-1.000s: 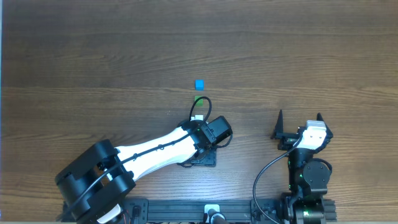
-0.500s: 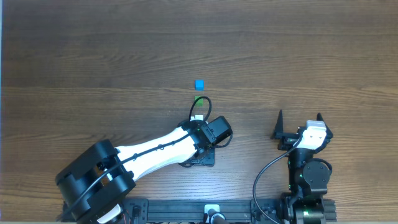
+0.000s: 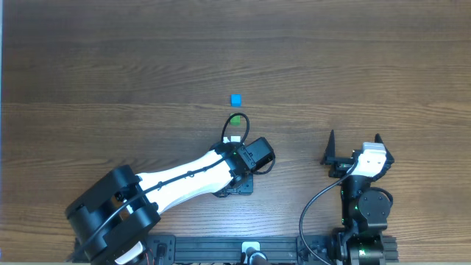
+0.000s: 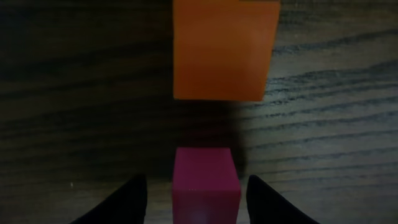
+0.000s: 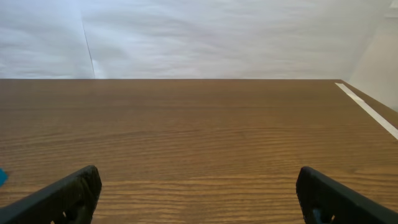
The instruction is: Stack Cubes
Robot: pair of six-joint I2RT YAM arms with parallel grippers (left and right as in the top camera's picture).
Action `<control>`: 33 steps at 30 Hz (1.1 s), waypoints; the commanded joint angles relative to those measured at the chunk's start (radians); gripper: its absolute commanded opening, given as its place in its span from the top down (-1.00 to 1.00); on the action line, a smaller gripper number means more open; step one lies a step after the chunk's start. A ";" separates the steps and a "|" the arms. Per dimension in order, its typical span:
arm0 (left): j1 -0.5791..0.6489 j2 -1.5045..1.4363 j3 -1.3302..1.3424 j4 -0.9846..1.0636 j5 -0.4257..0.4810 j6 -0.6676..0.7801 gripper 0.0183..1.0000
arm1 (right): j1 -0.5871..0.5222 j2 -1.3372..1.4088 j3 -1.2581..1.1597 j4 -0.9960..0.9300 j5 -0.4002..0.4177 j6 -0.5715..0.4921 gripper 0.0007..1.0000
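Little has shifted: left jaws open astride the magenta cube (image 4: 206, 180), right jaws open, empty.

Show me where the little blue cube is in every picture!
Top view: the blue cube sits near the middle of the table.
Left wrist view: not in it; an orange cube and a pink cube are.
Right wrist view: probably the blue sliver at the picture's edge.
Shared landmark: the wooden table's grain.

Grained wooden table (image 3: 110, 59) looks matt, magenta cube (image 4: 205, 180) smooth.
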 commanded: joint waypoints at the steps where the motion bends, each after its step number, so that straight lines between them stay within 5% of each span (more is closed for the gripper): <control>1: -0.004 0.010 -0.006 0.003 -0.023 -0.019 0.01 | 0.006 -0.009 -0.005 -0.003 -0.010 -0.001 -0.98; 21: -0.004 0.009 0.001 0.010 -0.022 -0.018 0.96 | 0.006 -0.009 -0.005 -0.003 -0.010 -0.001 -0.99; 33: 0.068 -0.055 0.266 -0.214 -0.052 0.085 0.96 | 0.006 -0.009 -0.005 -0.003 -0.010 -0.001 -0.99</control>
